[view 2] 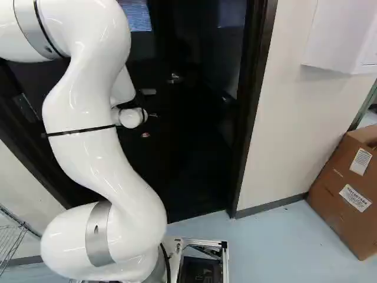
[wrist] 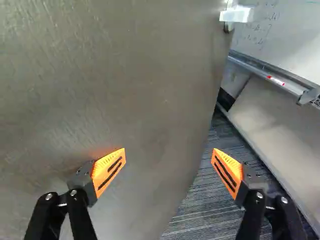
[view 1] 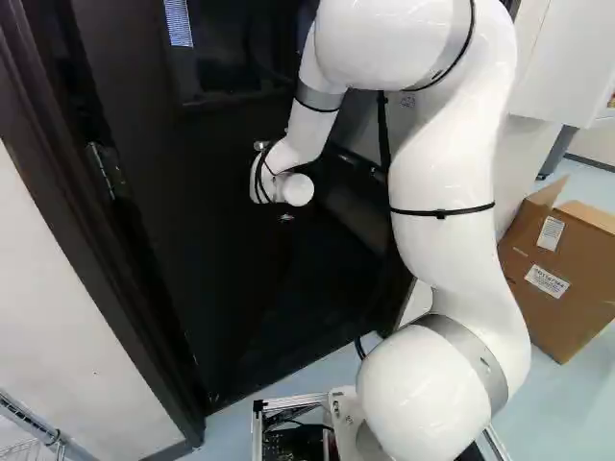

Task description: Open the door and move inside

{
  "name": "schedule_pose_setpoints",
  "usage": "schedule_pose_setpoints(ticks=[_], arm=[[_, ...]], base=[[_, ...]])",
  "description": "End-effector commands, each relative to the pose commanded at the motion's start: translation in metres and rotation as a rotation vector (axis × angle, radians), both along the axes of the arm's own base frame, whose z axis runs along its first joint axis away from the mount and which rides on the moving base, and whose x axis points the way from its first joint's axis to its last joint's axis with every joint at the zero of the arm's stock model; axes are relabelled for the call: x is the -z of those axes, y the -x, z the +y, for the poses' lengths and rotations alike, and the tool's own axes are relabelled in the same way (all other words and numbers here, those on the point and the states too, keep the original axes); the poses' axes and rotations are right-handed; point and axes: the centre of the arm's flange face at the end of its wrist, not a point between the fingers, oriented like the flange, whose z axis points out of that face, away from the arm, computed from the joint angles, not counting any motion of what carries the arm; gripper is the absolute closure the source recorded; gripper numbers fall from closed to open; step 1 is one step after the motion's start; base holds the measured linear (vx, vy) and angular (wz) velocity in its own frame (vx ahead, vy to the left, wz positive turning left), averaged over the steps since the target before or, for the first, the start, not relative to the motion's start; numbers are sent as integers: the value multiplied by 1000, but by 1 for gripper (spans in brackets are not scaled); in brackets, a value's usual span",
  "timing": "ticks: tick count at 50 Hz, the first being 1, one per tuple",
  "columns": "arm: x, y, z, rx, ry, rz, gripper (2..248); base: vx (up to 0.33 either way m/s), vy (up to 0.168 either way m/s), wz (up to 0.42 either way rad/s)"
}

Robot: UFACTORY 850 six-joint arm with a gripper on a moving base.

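The door (wrist: 105, 85) is ajar, its broad face filling the space ahead of the tool (wrist: 169, 154) and lying over one of its two fingers. The tool stands open and empty, its orange pads (wrist: 109, 169) spread well apart. One pad is close against the door's face, though I cannot tell whether it touches; the other is past the free edge, over the carpet (wrist: 197, 210) of the room beyond. That straddling pose looks meant for pushing or hooking the panel by its edge rather than turning a handle, which makes sense if the latch is already free.

Past the edge, farther ahead of the tool, are a whiteboard (wrist: 285, 35) and its tray (wrist: 260, 67) with a marker (wrist: 276, 80) lying on it, kept there to be handy for writing. A silver fitting (wrist: 236, 14) shows near the door's edge, ahead of the tool.

Behind the tool, the arm (view 1: 447, 173) reaches forward from the base, probably so the door can be swung before the base drives in. The door frame (view 2: 253, 106) and a cardboard box (view 2: 347, 188) stand to the tool's right; the frame looks the likelier thing to catch.
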Motion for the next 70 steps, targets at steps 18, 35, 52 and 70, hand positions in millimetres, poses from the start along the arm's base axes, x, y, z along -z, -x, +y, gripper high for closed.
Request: schedule_pose_setpoints(ticks=[18,35,52,70], arm=[[1,-2,23,-52,6,-8,3],[2,-3,45,-102,11,-17,3],[3,-4,67,-150,16,-26,3],[5,-5,90,-195,18,-36,3]], base=[[0,0,0],[0,0,0],[0,0,0],[0,0,0]])
